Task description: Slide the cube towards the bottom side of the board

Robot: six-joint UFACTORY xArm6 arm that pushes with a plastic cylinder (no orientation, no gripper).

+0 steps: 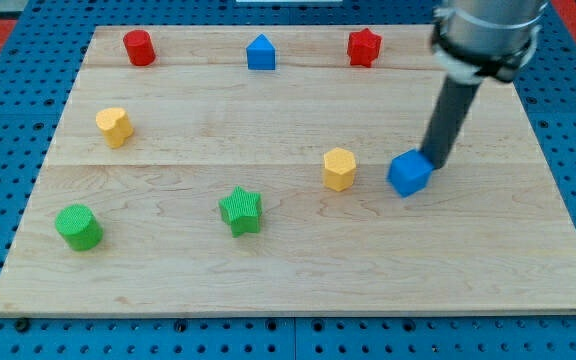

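Observation:
The blue cube (408, 173) sits on the wooden board (298, 270), right of centre. My tip (435, 163) is at the cube's upper right corner, touching or almost touching it. The dark rod rises from there toward the view's top right.
A yellow hexagon block (339, 168) lies just left of the cube. A green star (240, 210) and a green cylinder (78, 227) lie lower left. A yellow block (114, 126) is at the left. A red cylinder (139, 47), a blue house-shaped block (260, 52) and a red star (364, 47) line the top edge.

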